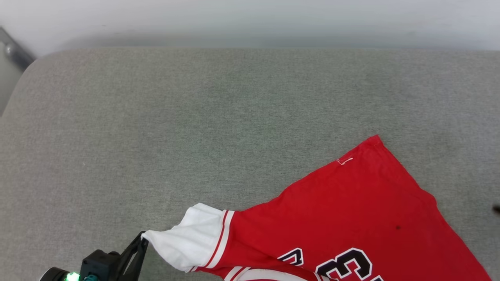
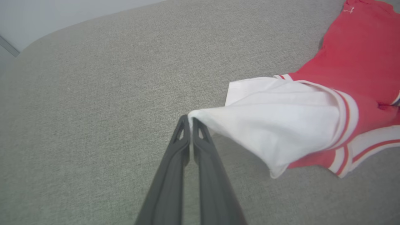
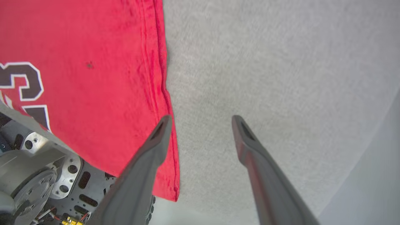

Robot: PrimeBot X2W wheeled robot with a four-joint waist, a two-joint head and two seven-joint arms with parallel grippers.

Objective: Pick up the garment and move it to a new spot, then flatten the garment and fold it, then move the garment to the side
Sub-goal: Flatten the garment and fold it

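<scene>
The garment [image 1: 351,210], a red jersey with a white sleeve and black number, lies on the grey padded surface at the lower right of the head view. My left gripper [image 1: 143,239] is shut on the tip of the white sleeve [image 2: 275,125], which it holds pulled out to the left; the same grip shows at my left gripper [image 2: 190,120] in the left wrist view. In the right wrist view my right gripper [image 3: 201,120] is open above the garment's red side edge [image 3: 162,93], with nothing between its fingers.
The grey padded surface [image 1: 195,117] stretches wide to the left and far side, ending at a pale wall. The garment's lower part hangs over the near edge, where the robot's metal base [image 3: 34,168] shows below it.
</scene>
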